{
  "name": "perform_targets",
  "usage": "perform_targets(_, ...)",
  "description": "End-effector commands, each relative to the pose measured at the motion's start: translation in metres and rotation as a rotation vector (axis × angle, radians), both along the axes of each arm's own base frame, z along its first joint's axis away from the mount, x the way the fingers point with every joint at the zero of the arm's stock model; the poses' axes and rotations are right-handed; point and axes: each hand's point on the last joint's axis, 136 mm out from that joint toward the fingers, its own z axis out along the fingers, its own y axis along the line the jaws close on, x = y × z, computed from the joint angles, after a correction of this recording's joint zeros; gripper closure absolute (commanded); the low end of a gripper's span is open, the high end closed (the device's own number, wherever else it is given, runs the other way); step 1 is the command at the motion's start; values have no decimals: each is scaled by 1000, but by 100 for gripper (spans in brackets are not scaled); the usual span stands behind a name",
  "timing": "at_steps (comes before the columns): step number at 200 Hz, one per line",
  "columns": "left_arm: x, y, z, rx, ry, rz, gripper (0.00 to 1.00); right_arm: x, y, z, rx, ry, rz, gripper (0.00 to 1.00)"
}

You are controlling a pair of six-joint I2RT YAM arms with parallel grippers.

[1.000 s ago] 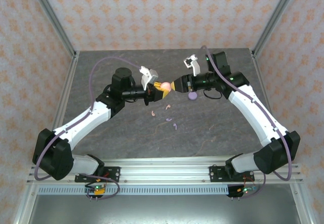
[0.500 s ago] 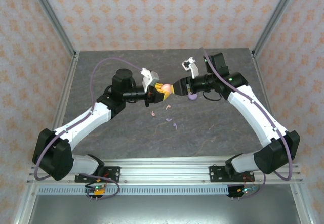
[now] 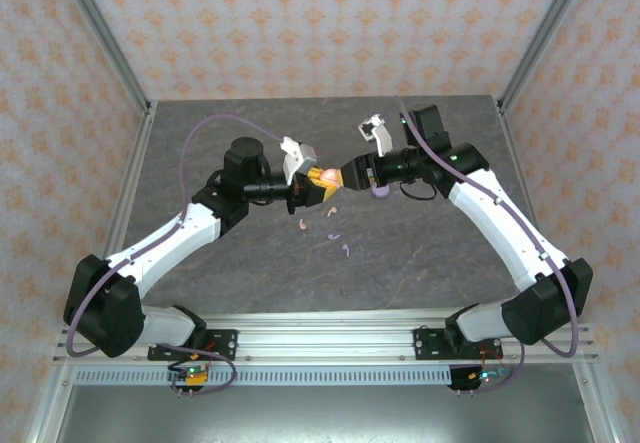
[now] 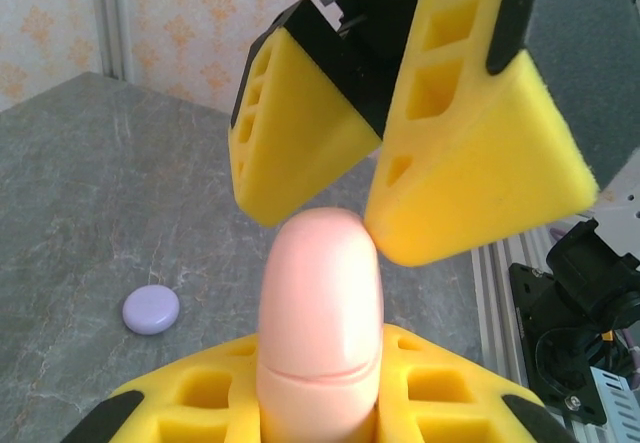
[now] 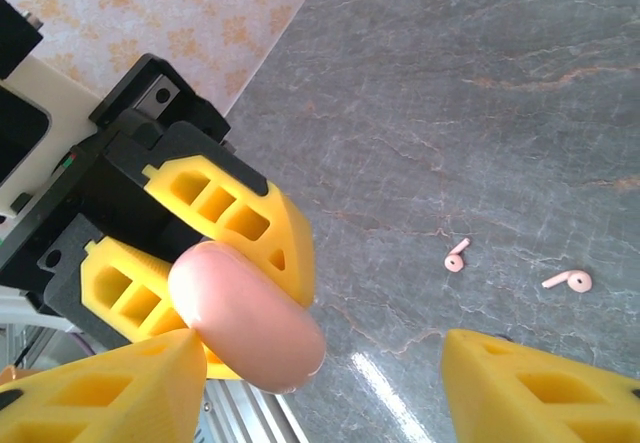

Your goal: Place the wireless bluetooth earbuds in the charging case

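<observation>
Left gripper (image 3: 314, 187): jaws clamped on the pink case (image 3: 322, 173), which is held clear of the table (image 3: 200, 143), near the centre.
Pink case: lid shut, seam line visible across it (image 4: 322, 313); contents hidden. Long axis runs from the left gripper rightward, free rounded end pointing at the right gripper.
Pink earbuds (image 3: 303, 224): loose on the table, just nearer than the held case; a pair lies flat (image 5: 456, 258), stems at an angle to each other.
Lilac earbuds (image 3: 346, 251): loose on the table, right of and nearer than the pink one; too small to tell their heading.
Right gripper (image 3: 341, 174): jaws apart astride the case's free end; one pad (image 5: 150, 383) touches it, the other stands well clear.
Lilac case (image 3: 380, 191): flat on the table, just right of the right gripper's fingers; lid state not discernible.
Change over the last second: right gripper has edged slightly left; earbuds and lilac case unmoved.
</observation>
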Motion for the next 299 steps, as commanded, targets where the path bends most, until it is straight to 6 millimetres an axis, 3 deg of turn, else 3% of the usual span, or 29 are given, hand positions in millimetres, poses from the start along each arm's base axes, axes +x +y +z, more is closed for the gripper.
perform_targets(1, -21, -4, 27, -40, -102, -75, 97, 18, -11, 1, -54, -45, -110, 37)
perform_targets(66, -15, -2, 18, -9, -85, -37, 97, 25, -17, 6, -68, -68, -173, 37)
perform_targets(109, -2, 2, -1, 18, -37, 40, 95, 46, -55, -5, -189, -101, -407, 35)
perform_targets(154, -6, 10, -14, 5, -11, 90, 95, 39, -67, -58, -309, 23, -412, 36)
perform_targets(215, -24, 31, -25, 11, -6, 169, 95, 14, -40, -140, -319, 267, -278, 47)
perform_targets(257, -33, 42, -33, 20, 6, 215, 95, 15, -19, -185, -311, 376, -256, 63)
perform_targets(299, -40, 48, -34, 18, 2, 234, 94, 22, 2, -218, -343, 428, -233, 75)
